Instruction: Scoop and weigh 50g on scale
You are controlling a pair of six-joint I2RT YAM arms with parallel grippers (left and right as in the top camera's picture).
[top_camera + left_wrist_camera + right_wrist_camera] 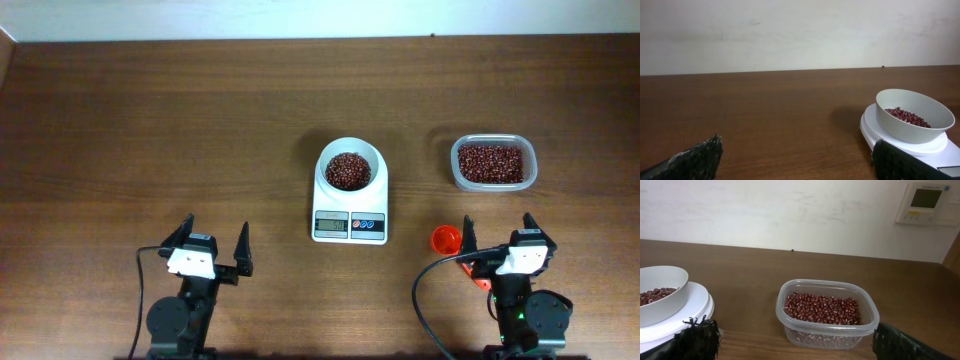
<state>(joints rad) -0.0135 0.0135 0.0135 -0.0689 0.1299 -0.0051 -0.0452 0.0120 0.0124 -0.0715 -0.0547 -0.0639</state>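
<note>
Now | scale (pixel 349 228) display (pixel 331 226) unreadable | beans (pixel 347 171) in bowl (pixel 349 145)

Place: we take this for a robotics lab or test room.
Bench: we see one brown wooden table (pixel 150 110) running up to a plain wall.
Wall: it is white (pixel 790 30) and faintly scuffed. A small control panel (pixel 925 203) with a screen is mounted on it, as we know from office buildings.
Machines: a left arm (pixel 185 300) and a right arm (pixel 522 305) stand at the table's near edge, and a black cable (pixel 416 295) loops beside the right one.
Props: we find a scale (pixel 349 227) and a tub (pixel 534 165) of beans (pixel 491 164), set out like a trial.
</note>
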